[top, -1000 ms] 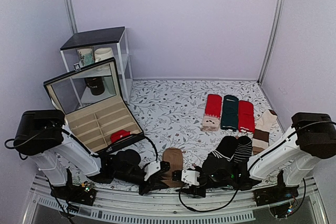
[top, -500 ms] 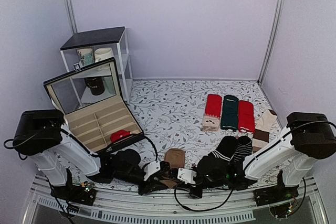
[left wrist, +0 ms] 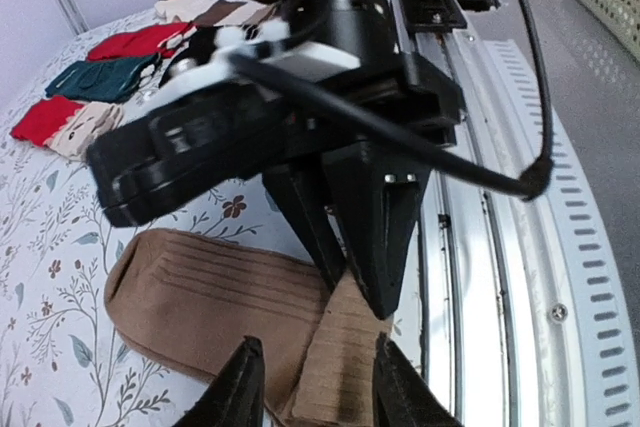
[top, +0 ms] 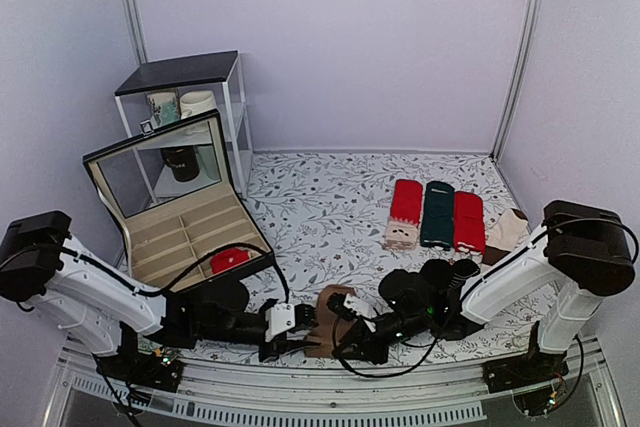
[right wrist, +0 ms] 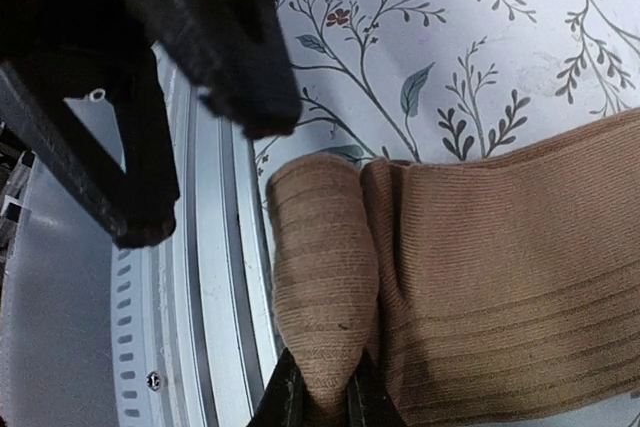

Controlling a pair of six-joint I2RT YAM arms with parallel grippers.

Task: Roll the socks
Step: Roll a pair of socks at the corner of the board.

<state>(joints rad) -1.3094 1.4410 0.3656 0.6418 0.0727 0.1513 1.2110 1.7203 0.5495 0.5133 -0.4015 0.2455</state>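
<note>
Left gripper moved up; right gripper [right wrist: 323,375] jaws pinch the folded socks [right wrist: 500,277], left gripper [left wrist: 318,357] jaws parted.

1. The socks [right wrist: 480,277] are showing a plain tan-brown in a ribbed knit, with no print.
2. The desk [top: 320,197] is wearing a white cloth strewn with grey-blue leafy sprigs and small red-brown flowers.
3. Right of centre, a red flat sock [top: 405,202] with a beige end, a dark green sock [top: 437,212] and a second red sock [top: 468,219] are lying.
4. At left, the box [top: 150,137] is showing black outside and beige inside; the bundle [top: 230,258] is glowing red.
5. The left end effector [right wrist: 195,179] and the right end effector [left wrist: 357,295] are both showing black.
</note>
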